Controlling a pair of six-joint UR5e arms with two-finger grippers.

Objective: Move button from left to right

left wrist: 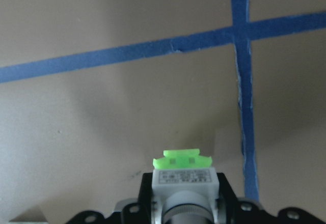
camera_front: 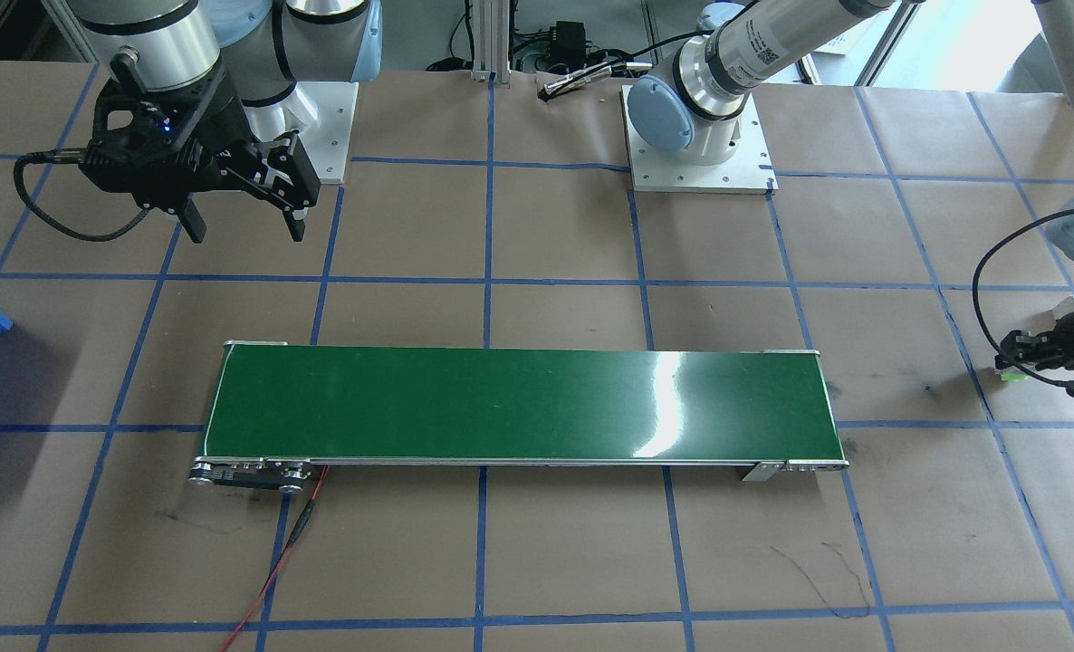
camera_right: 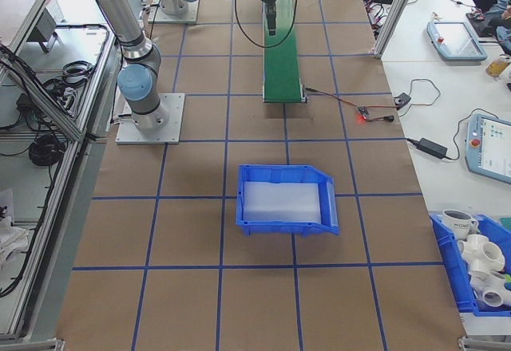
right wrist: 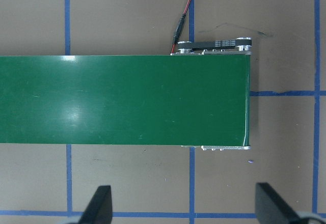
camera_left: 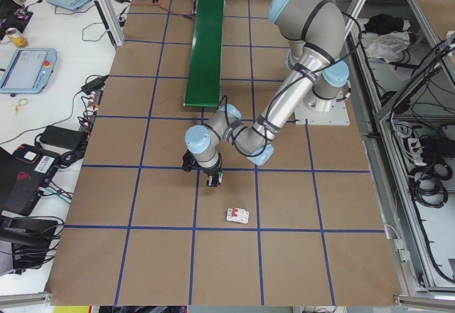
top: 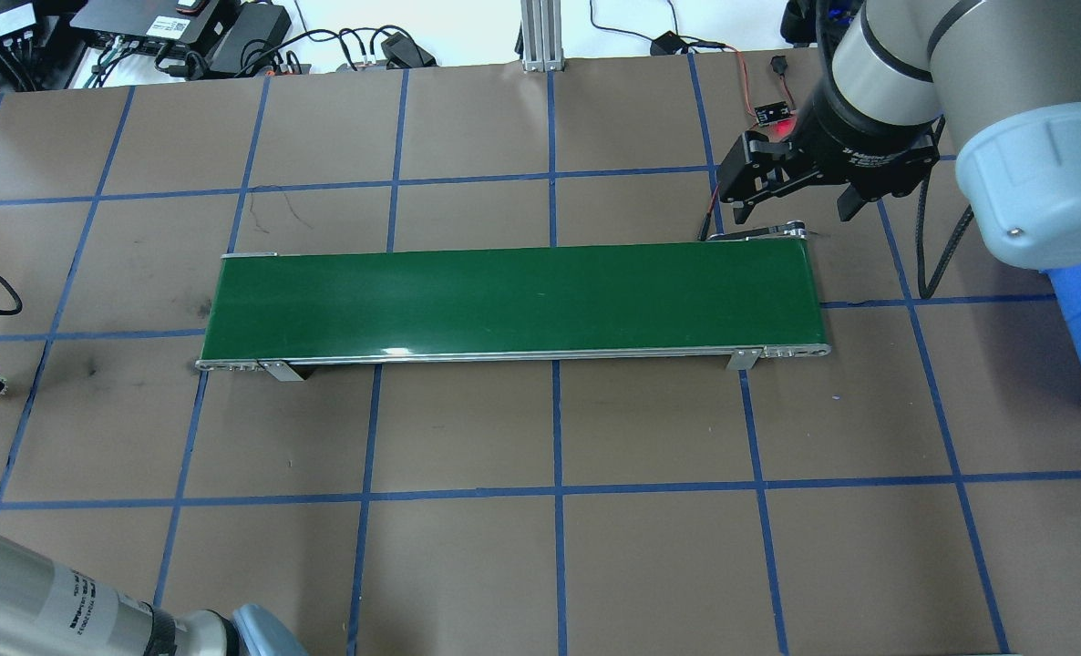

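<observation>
with left claw (left wrist: 182,211) clenched on the green-capped white boxy button (left wrist: 182,172), best lift clear, then carry toward the long green conveyor belt (camera_front: 519,405) at 9 o'clock; right claw (right wrist: 183,203) released.

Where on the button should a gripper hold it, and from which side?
Probably the button by its white-grey boxy body, across the flat sides, coming from the end opposite the green tip, much as the left gripper holds it now. Flat, parallel faces should seat fingers best.
</observation>
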